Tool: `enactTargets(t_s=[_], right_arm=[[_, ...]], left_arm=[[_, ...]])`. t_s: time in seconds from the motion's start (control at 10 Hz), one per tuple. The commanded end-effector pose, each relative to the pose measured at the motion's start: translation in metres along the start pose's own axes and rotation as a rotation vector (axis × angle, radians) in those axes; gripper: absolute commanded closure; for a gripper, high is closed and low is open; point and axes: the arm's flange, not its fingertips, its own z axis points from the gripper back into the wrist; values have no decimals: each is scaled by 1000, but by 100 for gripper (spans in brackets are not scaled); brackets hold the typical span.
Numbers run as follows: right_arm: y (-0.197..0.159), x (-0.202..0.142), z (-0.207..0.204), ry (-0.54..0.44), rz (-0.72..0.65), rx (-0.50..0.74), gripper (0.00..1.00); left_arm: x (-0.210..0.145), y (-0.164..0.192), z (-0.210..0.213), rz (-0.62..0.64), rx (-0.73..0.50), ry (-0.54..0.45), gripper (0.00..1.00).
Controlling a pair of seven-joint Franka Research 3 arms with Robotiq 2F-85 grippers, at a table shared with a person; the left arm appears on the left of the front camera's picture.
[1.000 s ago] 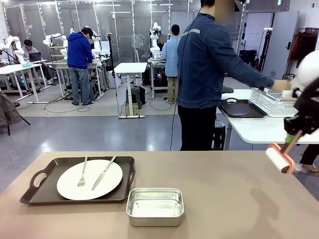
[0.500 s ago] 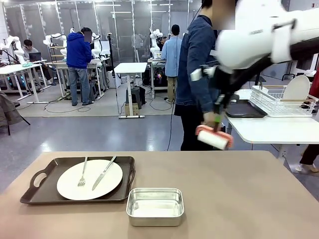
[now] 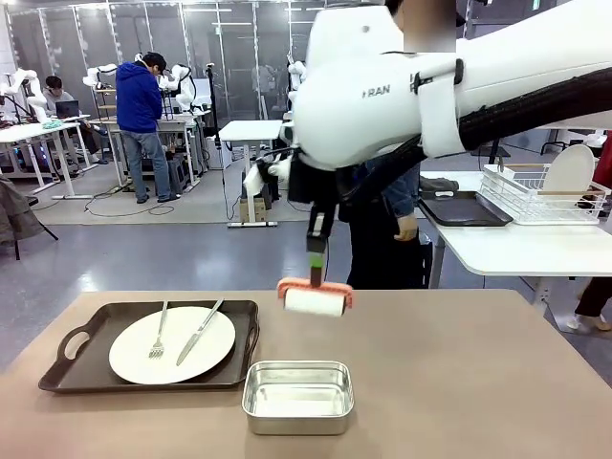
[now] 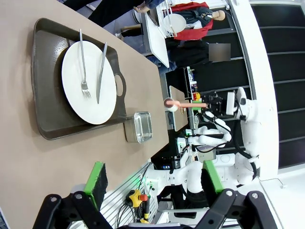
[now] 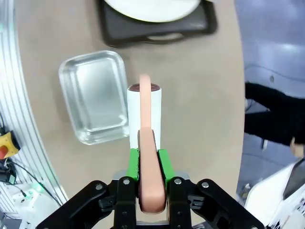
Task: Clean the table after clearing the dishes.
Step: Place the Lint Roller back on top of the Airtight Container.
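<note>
**Left gripper (image 4: 155,179) idle, right gripper (image 5: 147,164) on the roller**

Left jaws stand apart, empty. Near the table's (image 3: 459,382) left far corner lies the tray (image 3: 115,316), long axis along the far edge. Fork (image 3: 158,342) and knife (image 3: 198,333) on its plate (image 3: 134,356) point toward the near edge. The plate is probably brittle (cutlery loose, liable to slide), so lift level by the tray's end handles. Right jaws clamp the lint roller (image 3: 315,301), hanging beyond the steel pan (image 3: 297,395).

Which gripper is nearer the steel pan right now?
Right. The right gripper, shut on the lint roller, hangs just past the steel pan's far side. The left gripper, open, is farther off, beyond the tray.
</note>
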Motion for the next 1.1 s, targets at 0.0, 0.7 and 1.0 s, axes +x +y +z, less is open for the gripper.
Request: enactTargets(t_s=[0.0,0.7,1.0], right_arm=[[33,-2,-7,-2,46,48,79],[49,11,-79,-70,149,100,79],[40,11,-105,4,141,110,79]], left_arm=[[-2,-2,1,-4,-3,-4,0],[-2,-2,1,-4,-3,-4,0],[-2,-2,1,-4,-3,-4,0]])
